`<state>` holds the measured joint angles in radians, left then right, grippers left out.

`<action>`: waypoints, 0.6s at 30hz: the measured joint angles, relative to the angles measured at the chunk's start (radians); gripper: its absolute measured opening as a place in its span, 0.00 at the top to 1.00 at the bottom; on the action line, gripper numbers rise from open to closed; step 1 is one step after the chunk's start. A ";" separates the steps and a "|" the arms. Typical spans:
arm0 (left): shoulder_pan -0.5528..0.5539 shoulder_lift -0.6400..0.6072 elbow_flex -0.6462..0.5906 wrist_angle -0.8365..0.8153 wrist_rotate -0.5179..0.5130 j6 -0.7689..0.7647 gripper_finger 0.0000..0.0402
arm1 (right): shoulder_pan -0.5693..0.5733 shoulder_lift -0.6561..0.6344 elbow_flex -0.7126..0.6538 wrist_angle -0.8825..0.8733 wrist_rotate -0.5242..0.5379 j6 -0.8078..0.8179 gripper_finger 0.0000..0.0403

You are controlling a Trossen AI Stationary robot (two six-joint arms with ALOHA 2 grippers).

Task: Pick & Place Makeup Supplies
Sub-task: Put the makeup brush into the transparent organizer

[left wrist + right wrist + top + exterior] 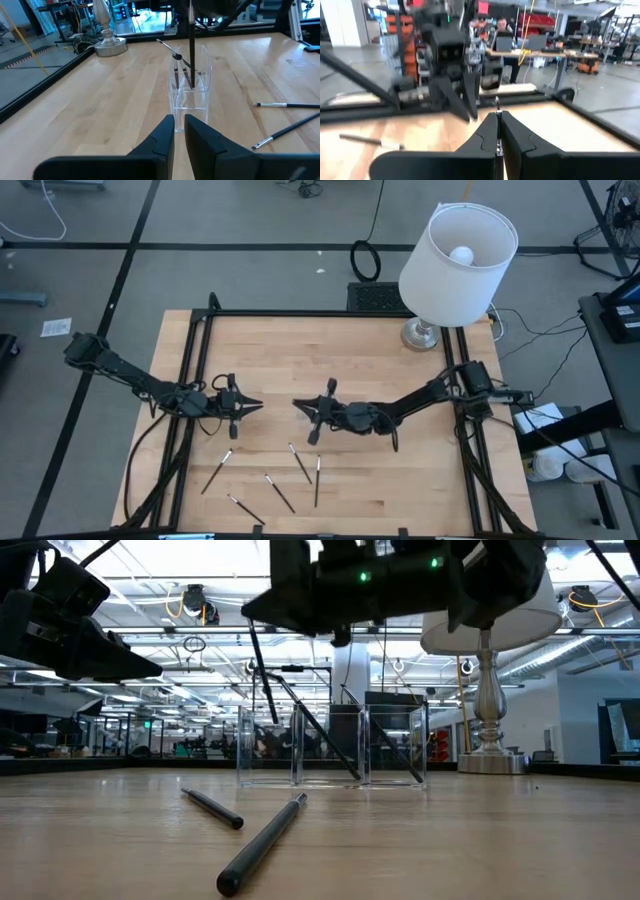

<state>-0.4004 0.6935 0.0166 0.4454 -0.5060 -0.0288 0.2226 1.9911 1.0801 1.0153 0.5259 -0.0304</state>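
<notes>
Clear plastic tray [191, 85] sits at table centre, between both arms; the right gripper [497, 131] hangs above it, clamped on a makeup stick [191, 35]. Released off-line, the stick could catch the rim and fall. Left gripper [179, 131], at nine o'clock, fingers nearly together, holds nothing; loose sticks [300, 464] lie toward six.

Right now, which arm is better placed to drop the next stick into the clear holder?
Right. The right gripper is shut on a makeup stick that hangs upright over the clear holder. The left gripper is empty, short of the holder.
</notes>
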 joint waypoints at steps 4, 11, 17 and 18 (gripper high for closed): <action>0.000 0.000 0.000 0.000 0.000 0.000 0.87 | -0.003 0.036 0.000 -0.011 0.004 0.019 1.00; 0.000 0.000 0.000 -0.001 0.000 -0.002 0.87 | -0.012 0.037 0.001 -0.115 0.023 0.070 1.00; 0.000 0.000 0.000 0.000 -0.001 -0.002 0.87 | -0.019 0.036 0.001 -0.182 0.023 0.126 1.00; 0.000 0.000 0.000 0.000 -0.001 -0.002 0.87 | -0.020 0.036 0.002 -0.193 0.024 0.140 1.00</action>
<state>-0.4007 0.6933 0.0166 0.4450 -0.5068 -0.0311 0.2022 2.0274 1.0817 0.8220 0.5498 0.1099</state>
